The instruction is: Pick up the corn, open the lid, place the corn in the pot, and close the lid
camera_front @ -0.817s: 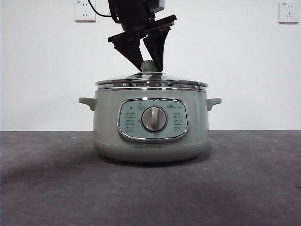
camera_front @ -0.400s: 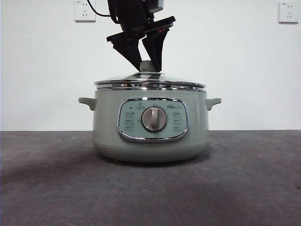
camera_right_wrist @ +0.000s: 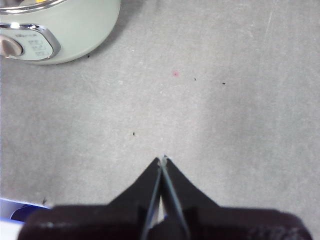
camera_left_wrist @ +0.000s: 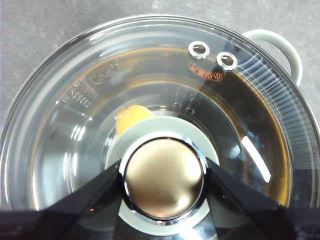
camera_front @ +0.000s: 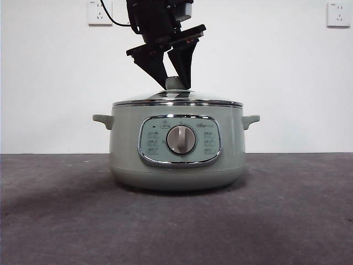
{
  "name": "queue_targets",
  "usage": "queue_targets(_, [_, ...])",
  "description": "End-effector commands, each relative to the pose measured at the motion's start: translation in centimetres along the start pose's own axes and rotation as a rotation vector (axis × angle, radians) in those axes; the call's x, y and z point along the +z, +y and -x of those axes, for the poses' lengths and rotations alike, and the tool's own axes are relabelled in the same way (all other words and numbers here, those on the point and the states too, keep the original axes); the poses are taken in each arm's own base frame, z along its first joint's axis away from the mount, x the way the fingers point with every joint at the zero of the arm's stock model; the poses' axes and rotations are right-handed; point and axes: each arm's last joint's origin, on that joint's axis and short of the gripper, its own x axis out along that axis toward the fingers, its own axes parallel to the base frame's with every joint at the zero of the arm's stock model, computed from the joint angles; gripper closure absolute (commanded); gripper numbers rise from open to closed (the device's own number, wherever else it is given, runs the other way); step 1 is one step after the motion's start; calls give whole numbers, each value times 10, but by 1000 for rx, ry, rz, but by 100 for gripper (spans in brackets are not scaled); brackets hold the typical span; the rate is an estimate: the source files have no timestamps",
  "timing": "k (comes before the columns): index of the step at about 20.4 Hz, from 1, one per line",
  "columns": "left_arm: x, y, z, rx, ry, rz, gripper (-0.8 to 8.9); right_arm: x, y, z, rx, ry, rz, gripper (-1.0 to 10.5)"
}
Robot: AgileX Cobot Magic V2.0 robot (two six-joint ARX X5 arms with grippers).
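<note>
The sage-green pot [camera_front: 176, 143] stands mid-table with the glass lid [camera_front: 177, 99] seated on its rim. From above, my left gripper [camera_front: 176, 84] is shut on the lid's knob [camera_left_wrist: 164, 179], one jaw on each side. Through the glass [camera_left_wrist: 75, 135] a yellow bit of the corn [camera_left_wrist: 132, 116] shows inside the pot; the knob hides the rest of it. My right gripper [camera_right_wrist: 162, 160] is shut on nothing and hangs over bare grey table, away from the pot [camera_right_wrist: 75, 30].
The pot's side handles [camera_front: 102, 120] [camera_front: 251, 120] stick out left and right. Two wall sockets [camera_front: 99, 12] [camera_front: 338, 14] sit on the white wall behind. A blue and white object [camera_right_wrist: 15, 212] lies near the right gripper.
The lid hung slightly above the pot's rim, with a gap showing. It has come down and now rests on the rim, the left gripper still on its knob.
</note>
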Motion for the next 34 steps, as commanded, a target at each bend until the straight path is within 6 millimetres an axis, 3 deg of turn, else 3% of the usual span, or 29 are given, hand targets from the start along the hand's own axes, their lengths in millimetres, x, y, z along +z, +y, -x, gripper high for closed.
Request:
queue_targets(1, [-4, -3, -21, -26, 61, -9, 826, -1, 1, -2, -4, 0, -9, 963])
queue_targets(5, [-5, -2, -21, -25, 63, -5, 789, -1, 1, -2, -3, -1, -9, 963])
queue_targets(6, [-5, 0, -21, -22, 64, 4, 696, -1, 1, -2, -3, -1, -9, 963])
queue_targets(8, [-4, 1, -20, -21, 57, 15, 383, 0, 1, -2, -1, -6, -11, 963])
queue_targets(9, [-4, 1, -19, -20, 50, 15, 294, 1, 1, -2, 2, -12, -14, 963])
queue_targets(10, [-3, 3, -16, -16, 42, 19, 279, 1, 2, -2, 5, -18, -17, 963])
queue_targets(14, [6, 4, 19, 54, -48, 31, 279, 2, 2, -2, 6, -20, -18, 963])
queue_targets(19, [15, 1, 95, 64, -207, 27, 290, 2, 2, -2, 6, -20, -18, 963])
queue_targets(20, [13, 0, 109, 62, -218, 26, 372, 2, 2, -2, 6, -20, -19, 962])
queue_targets(22, [5, -2, 139, 63, -216, 13, 713, 2, 2, -2, 6, -20, -21, 963])
queue_targets(23, [2, -3, 151, 67, -238, -5, 832, 2, 2, -2, 5, -20, -29, 963])
queue_targets(29, [-26, -9, 240, 79, -424, 3, 818, 2, 2, -2, 4, -21, -48, 963])
queue_targets(34, [-55, -19, 298, 22, -558, 43, 817, 2, 2, -2, 4, -21, -48, 962])
